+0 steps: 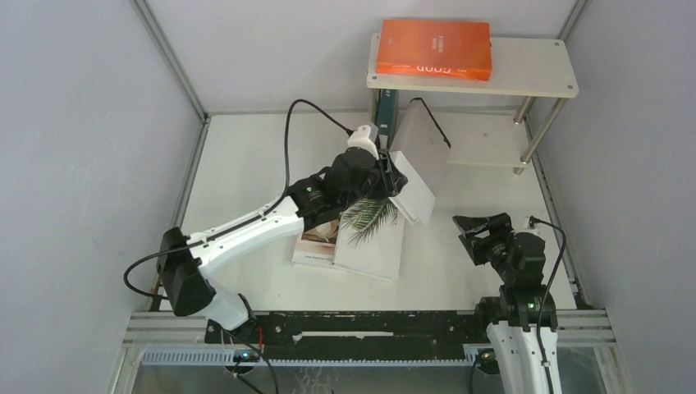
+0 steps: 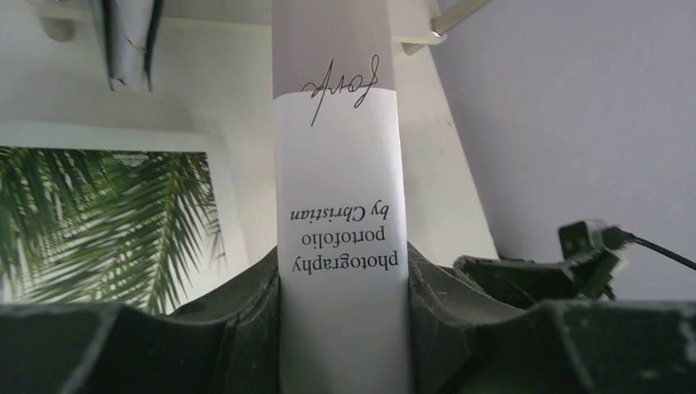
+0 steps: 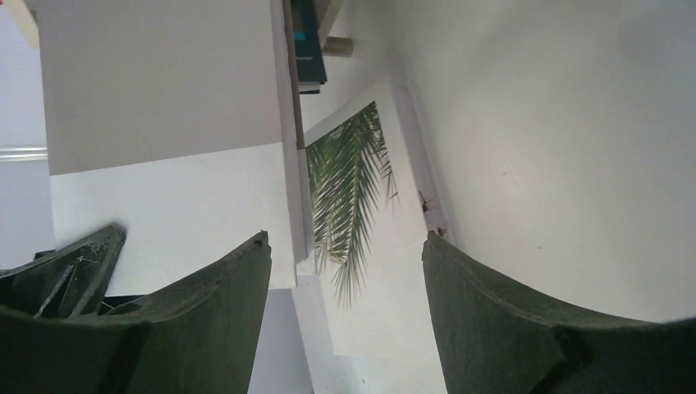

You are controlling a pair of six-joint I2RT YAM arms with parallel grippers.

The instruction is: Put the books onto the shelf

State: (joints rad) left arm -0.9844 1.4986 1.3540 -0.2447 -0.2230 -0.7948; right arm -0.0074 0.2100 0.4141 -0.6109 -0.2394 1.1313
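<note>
1. Top external view: the shelf (image 1: 533,70) is seen at the far right corner of the worktop (image 1: 246,164), and the orange book (image 1: 433,48) is laid flat on its upper board. The dark teal book (image 1: 386,107) is stood on edge under that board at its left end; whether it rests on the lower board cannot be told. The grey-white book (image 1: 420,160) is clamped in the left gripper (image 1: 394,187) and held tilted, off the worktop, just in front of the shelf. The palm-leaf book (image 1: 373,238) is laid flat near the middle of the worktop, overlapping the coffee-cup book (image 1: 314,246). The right gripper (image 1: 480,223) is held parted and empty near the right edge.
2. Left wrist view: the grey-white book's narrow edge, with its lettering upside down, is pinched between both fingers. The palm-leaf book is seen to the left.
3. Right wrist view: the fingers are spread with nothing between them. The grey-white book's cover is seen ahead on the left, and the palm-leaf book is seen through the gap.
</note>
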